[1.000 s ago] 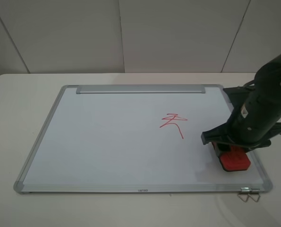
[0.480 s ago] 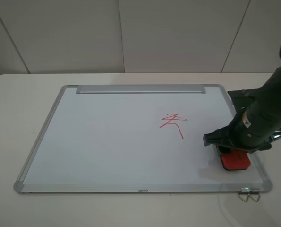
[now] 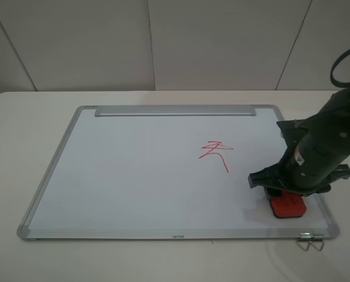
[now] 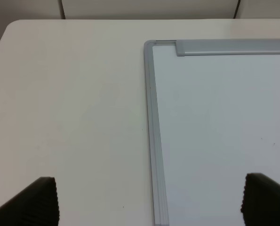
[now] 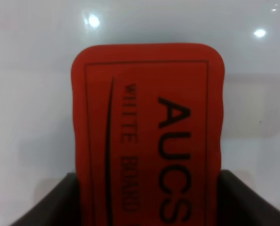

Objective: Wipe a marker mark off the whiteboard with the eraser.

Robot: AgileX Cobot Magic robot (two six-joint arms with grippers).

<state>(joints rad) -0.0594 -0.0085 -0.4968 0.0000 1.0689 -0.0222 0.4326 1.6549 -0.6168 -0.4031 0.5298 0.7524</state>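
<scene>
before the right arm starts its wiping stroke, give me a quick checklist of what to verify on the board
1. Grip: the right gripper has a finger against each long side of the red rectangular eraser: ok.
2. Orientation: the eraser's black AUCS lettering faces up: ok.
3. Eraser pressed flat on the silver-framed whiteboard: cannot tell.
4. Target: the red hand-drawn marker mark is unwiped, up and left of the eraser in the high view: ok.
5. Path: only bare white board lies between eraser and mark: ok.
6. Other arm: the left gripper is open by the board's left frame, far from the mark: ok.
</scene>
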